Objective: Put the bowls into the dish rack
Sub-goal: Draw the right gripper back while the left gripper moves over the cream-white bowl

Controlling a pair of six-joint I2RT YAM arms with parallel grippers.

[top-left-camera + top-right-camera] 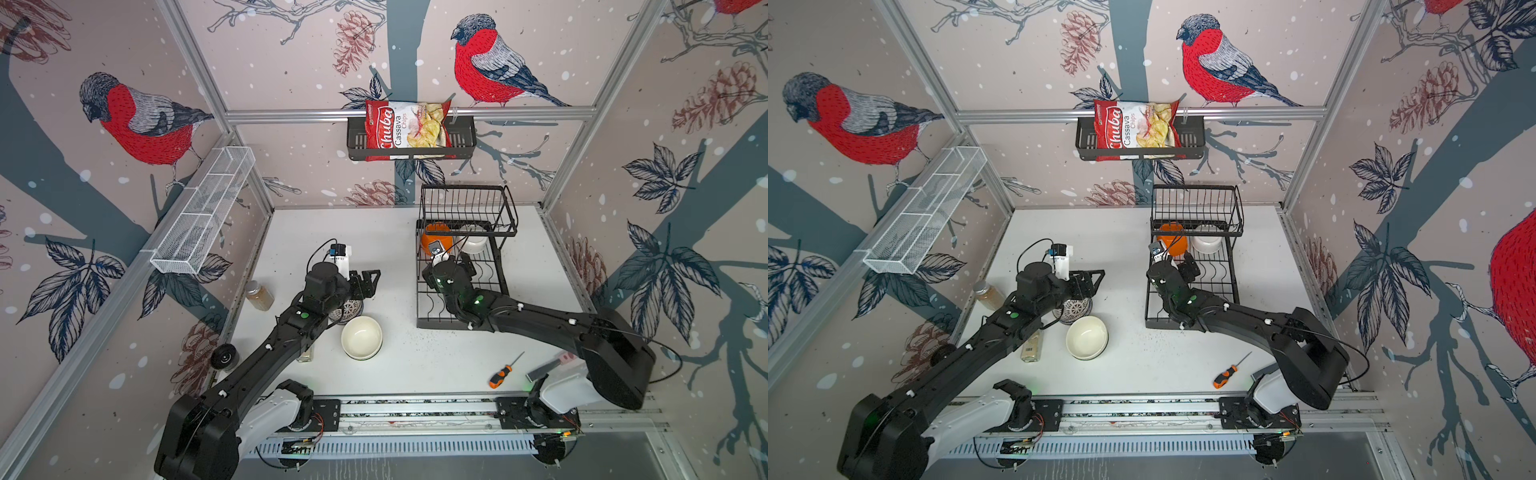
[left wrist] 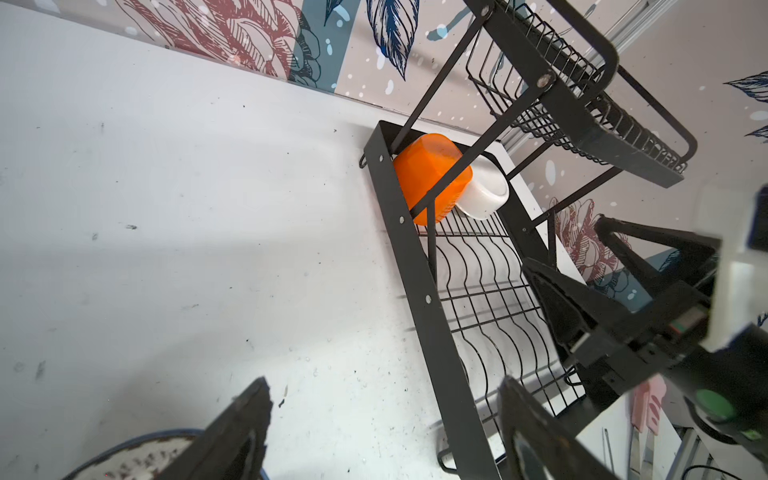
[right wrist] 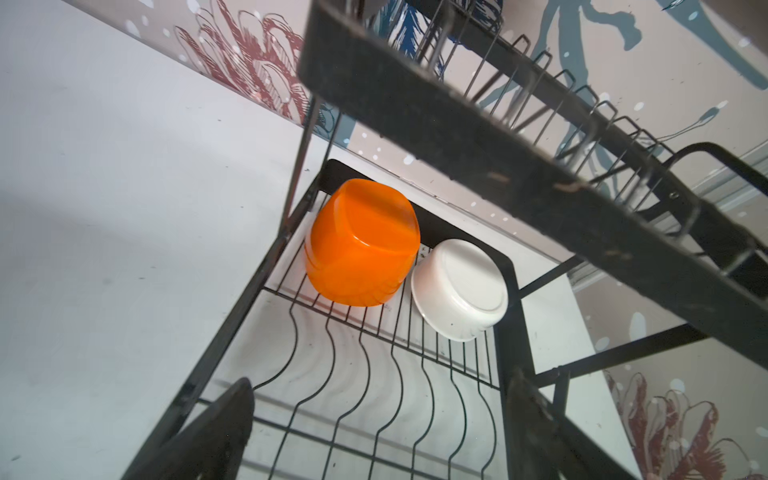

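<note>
Orange glossy bowl (image 3: 361,245) and plain white bowl (image 3: 461,291) sit upturned, side by side, on the lower tier of the black wire dish rack (image 3: 509,345). Left pincer (image 2: 384,390) and right pincer (image 3: 380,382) are spread, empty. Red-white bag (image 1: 405,126) reads "Chuba Cassava Chips".

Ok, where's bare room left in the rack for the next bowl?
The lower tier of the rack is bare on the near side of the orange bowl and white bowl, which crowd its far end. The upper basket is bare too.
</note>
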